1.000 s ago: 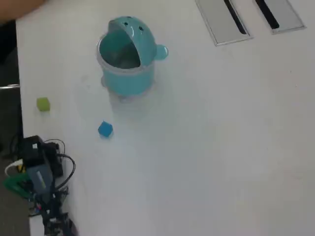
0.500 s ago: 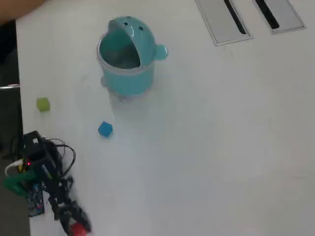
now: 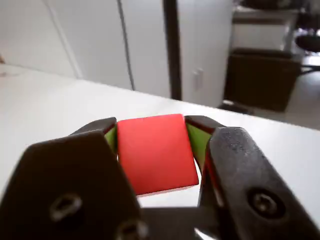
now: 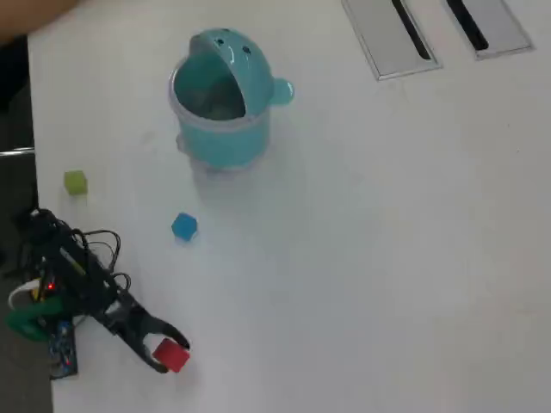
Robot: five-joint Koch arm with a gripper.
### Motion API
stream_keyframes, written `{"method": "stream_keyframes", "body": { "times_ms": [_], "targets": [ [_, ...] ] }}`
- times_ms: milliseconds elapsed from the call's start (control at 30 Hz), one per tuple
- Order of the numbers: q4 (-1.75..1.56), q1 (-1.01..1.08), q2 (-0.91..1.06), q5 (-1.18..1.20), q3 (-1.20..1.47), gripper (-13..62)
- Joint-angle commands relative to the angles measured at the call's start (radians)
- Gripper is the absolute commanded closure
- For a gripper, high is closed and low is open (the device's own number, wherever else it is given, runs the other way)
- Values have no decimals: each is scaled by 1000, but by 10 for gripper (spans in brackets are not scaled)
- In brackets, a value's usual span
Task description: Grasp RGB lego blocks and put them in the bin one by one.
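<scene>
Now the gripper (image 4: 170, 353) has the red lego block (image 4: 172, 354) pinched between its two jaws, and the wrist view makes it plain: the red lego block (image 3: 156, 152) fills the gap, with green pads (image 3: 197, 141) pressed against its flanks on both sides. The block is already off the table (image 4: 387, 241).

The relation that counts is the bearing to the teal bin (image 4: 225, 142). Seen from overhead, the bin stands well apart from the gripper, at about 12 to 1 o'clock, up the picture. Its domed lid looks tipped back and the mouth shows open to the camera, so a drop from above looks feasible. The jaws point toward 4 o'clock, away from the bin, so the arm would have to swing round to carry its load there.

On the way lies the blue lego block (image 4: 183, 226), roughly between gripper and bin, slightly left of the straight line. The yellow-green lego block (image 4: 76, 181) waits far off at 10 to 11 o'clock, near the table's left edge.
</scene>
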Motion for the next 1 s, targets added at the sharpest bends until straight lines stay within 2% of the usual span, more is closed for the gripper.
{"method": "stream_keyframes", "body": {
  "times_ms": [0, 167, 333, 367, 700, 733, 867, 967],
  "targets": [
    [54, -84, 129, 26, -46, 543],
    [166, -207, 256, 26, -41, 543],
    [137, -285, 268, 26, -51, 543],
    [95, -379, 268, 26, -52, 544],
    [155, -765, 268, -41, -133, 548],
    [290, -877, 261, -75, -259, 548],
    [371, -1000, 256, -219, -364, 548],
    [505, -1267, 224, -437, -529, 547]
  ]
}}
